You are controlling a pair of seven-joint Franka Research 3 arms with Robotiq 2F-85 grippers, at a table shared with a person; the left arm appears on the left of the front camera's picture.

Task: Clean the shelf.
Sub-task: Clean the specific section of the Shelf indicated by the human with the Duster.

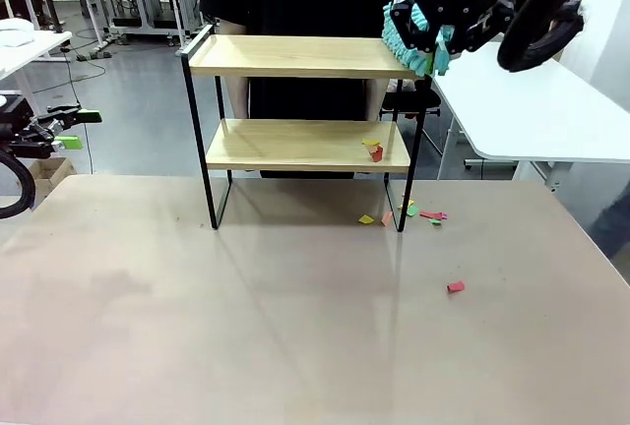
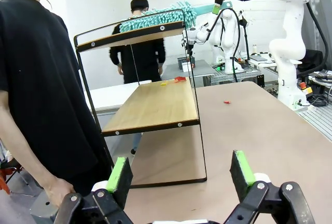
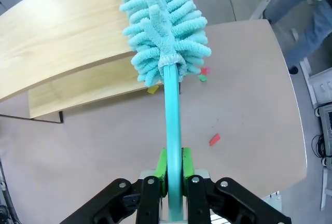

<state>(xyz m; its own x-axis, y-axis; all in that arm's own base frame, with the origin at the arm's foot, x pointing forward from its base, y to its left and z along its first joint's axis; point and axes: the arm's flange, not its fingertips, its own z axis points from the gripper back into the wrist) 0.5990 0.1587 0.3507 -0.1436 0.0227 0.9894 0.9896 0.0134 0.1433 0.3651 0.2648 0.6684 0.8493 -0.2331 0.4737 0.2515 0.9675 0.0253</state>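
Overhead, the right pincer (image 3: 174, 164) is clamped by its green pads on the turquoise handle of a fluffy duster (image 3: 163, 22). The duster's head reaches just beyond the fingertips, over one end of the top board of the shelf (image 3: 62, 32). Below this pincer, coloured paper scraps (image 1: 374, 150) lie on the lower board. More scraps (image 1: 413, 212) lie on the table (image 1: 246, 327) by the shelf's nearest leg, and a lone red scrap (image 1: 455, 287) sits farther out.

From the side, the left pincer (image 2: 181, 169) hangs with its fingers spread apart and holding nothing. The shelf stands well ahead of it, end-on, with the duster head stretched along the top rail. A person in black (image 2: 36, 79) stands close beside this pincer, one hand (image 2: 57, 190) lowered. The front camera shows the same figure behind the shelf.
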